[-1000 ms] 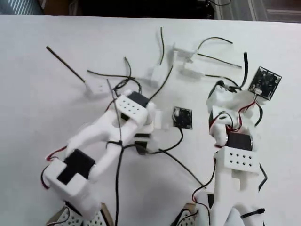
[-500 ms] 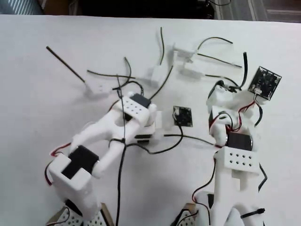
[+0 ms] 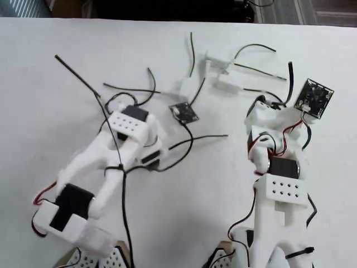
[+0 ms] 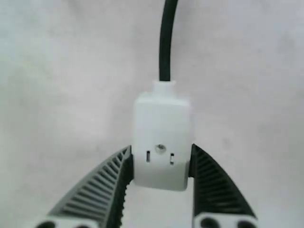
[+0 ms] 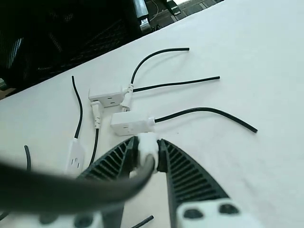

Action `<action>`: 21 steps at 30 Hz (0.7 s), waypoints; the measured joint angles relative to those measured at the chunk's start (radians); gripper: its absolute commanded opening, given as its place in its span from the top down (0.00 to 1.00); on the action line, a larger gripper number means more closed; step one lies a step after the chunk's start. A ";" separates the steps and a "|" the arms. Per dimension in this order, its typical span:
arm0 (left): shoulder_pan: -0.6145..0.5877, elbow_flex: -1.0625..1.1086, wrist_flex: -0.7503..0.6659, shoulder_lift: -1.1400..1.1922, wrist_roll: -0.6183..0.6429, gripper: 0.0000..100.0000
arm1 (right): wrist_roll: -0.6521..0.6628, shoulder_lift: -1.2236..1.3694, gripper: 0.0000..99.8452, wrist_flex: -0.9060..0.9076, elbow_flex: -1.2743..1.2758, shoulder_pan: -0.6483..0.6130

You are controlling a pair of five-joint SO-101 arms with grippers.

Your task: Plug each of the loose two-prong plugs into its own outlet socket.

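The outlet socket [image 4: 161, 137] and plug [image 5: 148, 145] look smooth white plastic, the cord [image 4: 166, 38] matt black.

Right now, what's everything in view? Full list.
table: one, white, under everything.
socket block: one, white with black cord, between the left gripper fingers.
small piece: one, white with black cord, in the right gripper; plug or socket unclear.
loose blocks: at least four, white with black cords, far middle of the table.
camera boards: two, black, one at each wrist.
arms: two, white with black motors, near edge.
left gripper: dark ribbed fingers, shut on the socket block.
right gripper: dark ribbed fingers, shut on the small piece.
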 measured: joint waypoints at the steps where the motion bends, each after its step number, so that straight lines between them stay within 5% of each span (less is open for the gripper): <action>1: -0.003 0.000 -0.002 0.000 0.015 0.73 | 0.000 0.000 0.98 0.000 0.000 0.000; 21: 0.061 -0.126 0.153 -0.012 0.055 0.78 | 0.000 0.000 0.98 0.000 0.003 0.000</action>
